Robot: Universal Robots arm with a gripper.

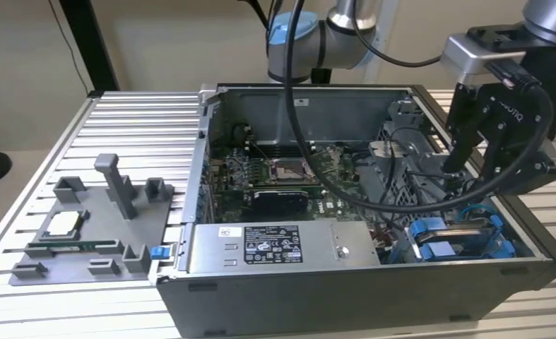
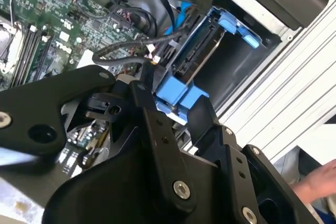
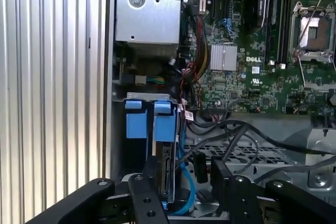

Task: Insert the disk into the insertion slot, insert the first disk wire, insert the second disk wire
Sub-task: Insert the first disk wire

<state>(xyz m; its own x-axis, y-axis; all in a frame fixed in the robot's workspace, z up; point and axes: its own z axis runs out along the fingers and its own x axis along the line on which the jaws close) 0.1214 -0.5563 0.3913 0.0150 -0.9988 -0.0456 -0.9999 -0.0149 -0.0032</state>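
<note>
Sitting on ribbed bench [image 1: 127, 120]: open computer case [image 1: 353, 289]. Gripper [image 3: 185, 179] hangs over its corner at the exterior view's right, fingers apart, above the disk [image 3: 168, 163], which stands on edge inside the insertion slot [image 2: 233, 24]. Loose black wires [image 3: 231, 125] just beside.

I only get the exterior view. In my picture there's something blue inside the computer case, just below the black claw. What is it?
Observer: The first wrist view shows it close up. It is the disk, clipped in a blue carrier and standing on edge in the insertion slot.
Operator: Is the claw squeezing it?
Observer: No. In both wrist views the claw is open, and the disk's end shows between its fingers.
Operator: Is anybody nearby?
Observer: Yes. In the second wrist view a person's hand shows past the edge of the table.
</note>
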